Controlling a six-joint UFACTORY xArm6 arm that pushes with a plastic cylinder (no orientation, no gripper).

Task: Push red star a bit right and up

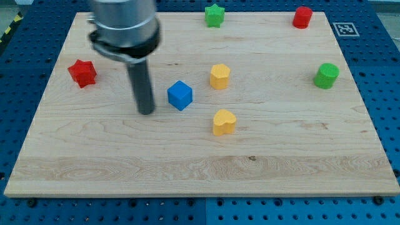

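Observation:
The red star (82, 72) lies near the board's left edge. My tip (146, 112) rests on the board to the right of and a little below the star, well apart from it. The blue cube (180, 95) sits just right of my tip, not touching it. The rod rises from the tip to the arm's grey housing (122, 25) at the view's top left.
A yellow pentagon-like block (219, 75) and a yellow heart-like block (224, 122) sit at the middle. A green star (214, 15) and a red cylinder (302, 17) lie at the top edge. A green cylinder (325, 75) is at the right. The wooden board (187, 169) ends on blue pegboard.

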